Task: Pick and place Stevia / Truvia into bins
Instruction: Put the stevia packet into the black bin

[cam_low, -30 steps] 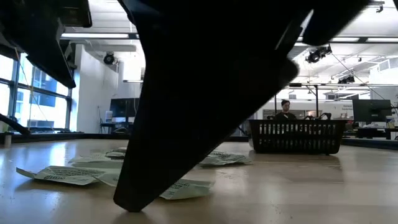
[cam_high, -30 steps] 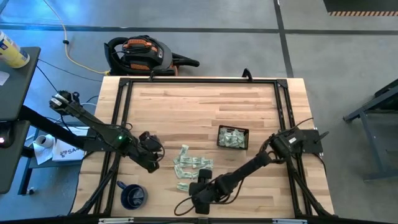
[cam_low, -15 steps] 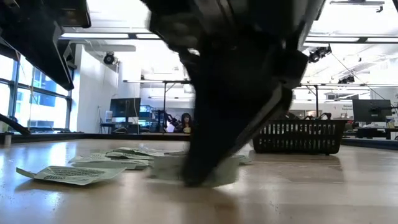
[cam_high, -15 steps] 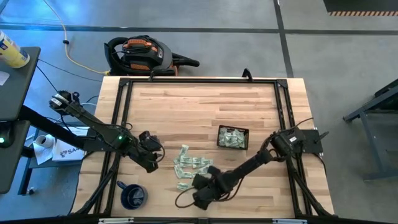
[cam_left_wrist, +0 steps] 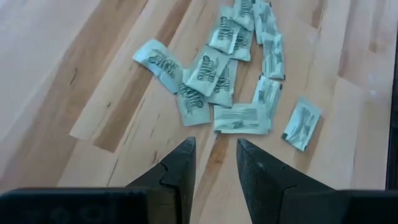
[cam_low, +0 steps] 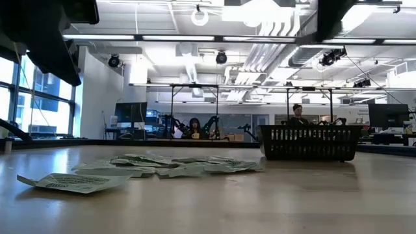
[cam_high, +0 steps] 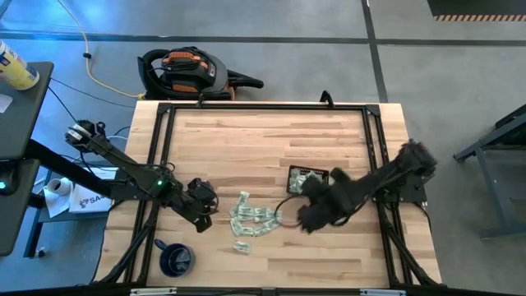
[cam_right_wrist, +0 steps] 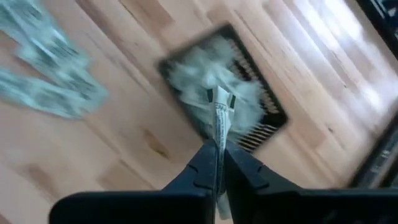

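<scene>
Several pale green Stevia / Truvia sachets (cam_high: 251, 219) lie flat in a loose pile on the wooden table, also seen in the left wrist view (cam_left_wrist: 231, 81) and the low view (cam_low: 170, 166). The bin, a small black tray (cam_high: 292, 174) holding sachets, sits right of the pile (cam_right_wrist: 267, 115). My right gripper (cam_high: 306, 215) hangs blurred above the table just near of the bin, shut on one sachet (cam_right_wrist: 219, 111). My left gripper (cam_high: 205, 202) hovers left of the pile, open (cam_left_wrist: 214, 163) and holding nothing. My right gripper (cam_right_wrist: 217, 149) pinches one sachet between its two fingers by the sachet's lower part (cam_right_wrist: 220, 127). The fingers slant down from above. The sachet stands edge-on past the fingertips, lifted clear of the table, with the bin beyond it.
A dark blue mug (cam_high: 175, 259) stands at the near left corner. Black frame rails (cam_high: 374, 131) run along the table's sides. A vacuum cleaner (cam_high: 193, 72) lies on the floor behind the table. In the low view, people sit in the room beyond the bin (cam_low: 311, 143).
My right gripper has risen from the table near its front edge with a sachet, swung up and toward the far right to the bin, and turned about. The sachet is lifted clear. The pile and my left gripper have stayed in place.
</scene>
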### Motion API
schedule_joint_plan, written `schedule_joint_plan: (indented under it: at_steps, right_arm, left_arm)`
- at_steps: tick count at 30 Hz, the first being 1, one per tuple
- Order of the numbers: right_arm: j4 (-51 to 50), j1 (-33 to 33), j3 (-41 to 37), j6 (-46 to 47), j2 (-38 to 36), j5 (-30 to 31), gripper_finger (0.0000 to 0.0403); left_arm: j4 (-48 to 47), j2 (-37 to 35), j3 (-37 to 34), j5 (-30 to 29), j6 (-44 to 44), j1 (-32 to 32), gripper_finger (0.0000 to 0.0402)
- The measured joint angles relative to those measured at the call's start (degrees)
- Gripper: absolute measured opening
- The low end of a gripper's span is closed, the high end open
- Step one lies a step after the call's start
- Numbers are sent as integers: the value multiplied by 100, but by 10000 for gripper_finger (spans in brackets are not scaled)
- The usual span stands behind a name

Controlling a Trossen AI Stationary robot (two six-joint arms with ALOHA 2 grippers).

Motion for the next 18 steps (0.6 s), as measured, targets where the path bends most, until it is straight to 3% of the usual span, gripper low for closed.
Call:
schedule_joint_plan:
  at_steps: [5,10,18]
  right_arm:
    - [1233,-411,-1818,-426,-883,-531,8]
    - [3066,-982,-3430,-1214,-1542,-973,40]
    - [3592,-1623,-4353,-2130,-1796,-1226,100]
  left_arm:
    - [173,292,2,138,0,-2,149]
    - [675,793,2,438,2,0,149]
    - [2309,1771,4,923,-42,-4,159]
